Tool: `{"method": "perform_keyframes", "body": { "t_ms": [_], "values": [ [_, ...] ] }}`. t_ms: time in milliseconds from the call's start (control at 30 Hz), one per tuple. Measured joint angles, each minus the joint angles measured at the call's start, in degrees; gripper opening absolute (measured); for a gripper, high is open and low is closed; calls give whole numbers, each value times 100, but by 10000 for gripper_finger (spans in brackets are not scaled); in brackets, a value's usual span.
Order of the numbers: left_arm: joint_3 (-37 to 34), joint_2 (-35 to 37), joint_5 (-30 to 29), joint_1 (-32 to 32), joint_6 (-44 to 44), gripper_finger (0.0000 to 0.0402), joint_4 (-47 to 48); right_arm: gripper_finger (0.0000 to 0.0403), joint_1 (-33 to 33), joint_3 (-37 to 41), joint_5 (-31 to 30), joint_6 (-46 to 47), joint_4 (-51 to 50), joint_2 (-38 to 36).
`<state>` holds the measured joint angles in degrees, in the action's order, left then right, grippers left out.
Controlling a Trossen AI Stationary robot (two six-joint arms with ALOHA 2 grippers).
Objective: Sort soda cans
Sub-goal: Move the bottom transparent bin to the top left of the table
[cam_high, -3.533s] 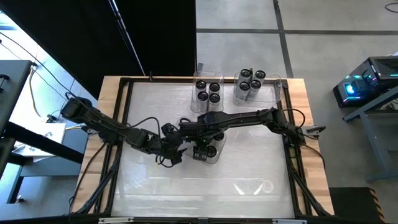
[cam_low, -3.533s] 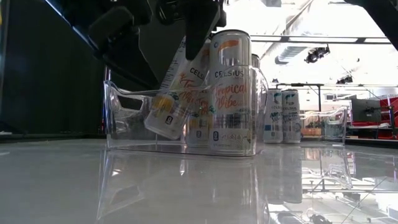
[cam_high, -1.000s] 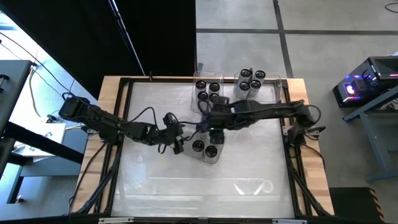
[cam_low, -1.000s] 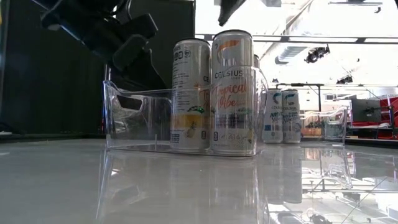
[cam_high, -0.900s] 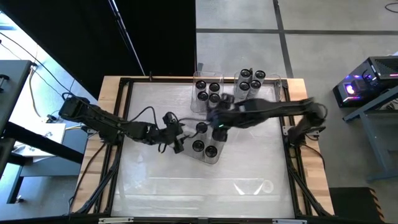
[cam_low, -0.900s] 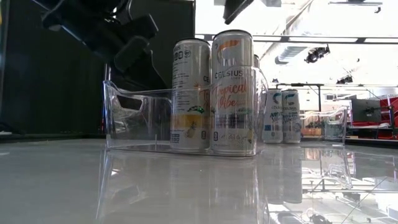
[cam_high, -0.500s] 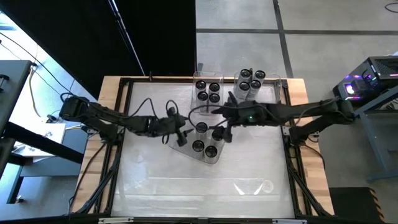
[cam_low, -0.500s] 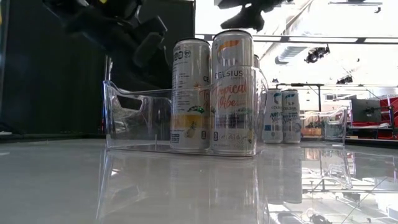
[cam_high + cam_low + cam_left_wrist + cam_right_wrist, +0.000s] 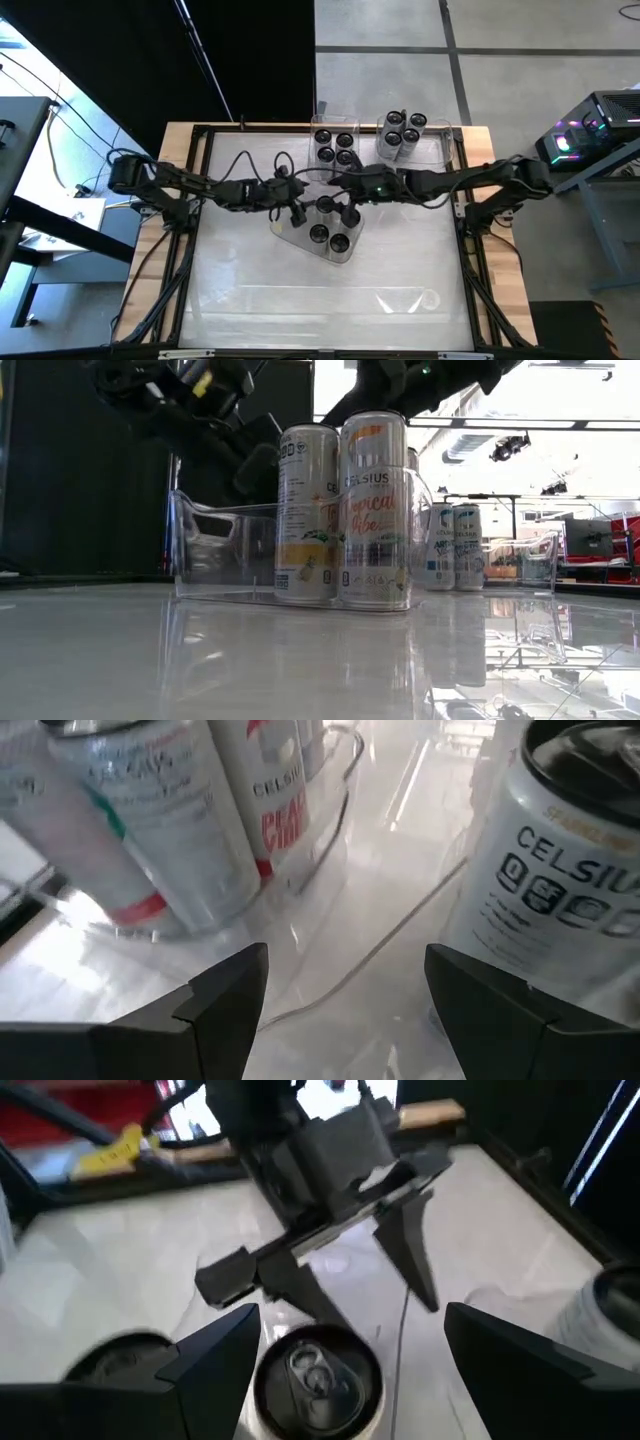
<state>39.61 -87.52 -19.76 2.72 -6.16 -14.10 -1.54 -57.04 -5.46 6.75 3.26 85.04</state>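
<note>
Four soda cans [image 9: 319, 234] stand upright in a clear tray [image 9: 285, 228] at mid-table; in the low view two of them [image 9: 372, 510] show behind the tray wall [image 9: 220, 550]. My left gripper [image 9: 297, 215] is open at the tray's left end, and its wrist view [image 9: 345, 995] has cans off to both sides. My right gripper [image 9: 347, 213] is open above the tray's far can [image 9: 318, 1375], with a finger on either side of the can's top and above it. My left gripper shows beyond this can.
Two more clear trays stand at the far edge, each holding several upright cans [image 9: 335, 148] [image 9: 403, 135]. Black rails frame the table. Cables trail from the left arm [image 9: 235, 172].
My right gripper has swung toward the far trays and risen over the middle tray's cans, tipping from pointing down to nearly level. My left gripper has moved toward the table's far edge and the right, up to the tray's left end. Both have stayed open.
</note>
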Motion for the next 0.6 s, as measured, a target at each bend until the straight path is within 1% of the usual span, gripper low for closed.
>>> {"method": "perform_keyframes", "body": {
  "t_ms": [100, 200, 367, 433, 600],
  "values": [
    [7, -269, 29, 33, 200, 263, -506, 312, 5, -123, -239, 22, -361, 5],
    [7, -506, 145, 39, 239, 263, -951, 312, 60, -148, -488, 184, -543, -161],
    [6, -777, 373, 15, 414, 263, -1313, 312, 291, -150, -559, 347, -916, -543],
    [-3, -787, 608, 15, 317, 263, -1396, 312, 427, -150, -684, 397, -1125, -722],
    [-21, -746, 583, 11, 301, 263, -1457, 312, 836, -150, -1464, 742, -1917, -1169]
  ]
}}
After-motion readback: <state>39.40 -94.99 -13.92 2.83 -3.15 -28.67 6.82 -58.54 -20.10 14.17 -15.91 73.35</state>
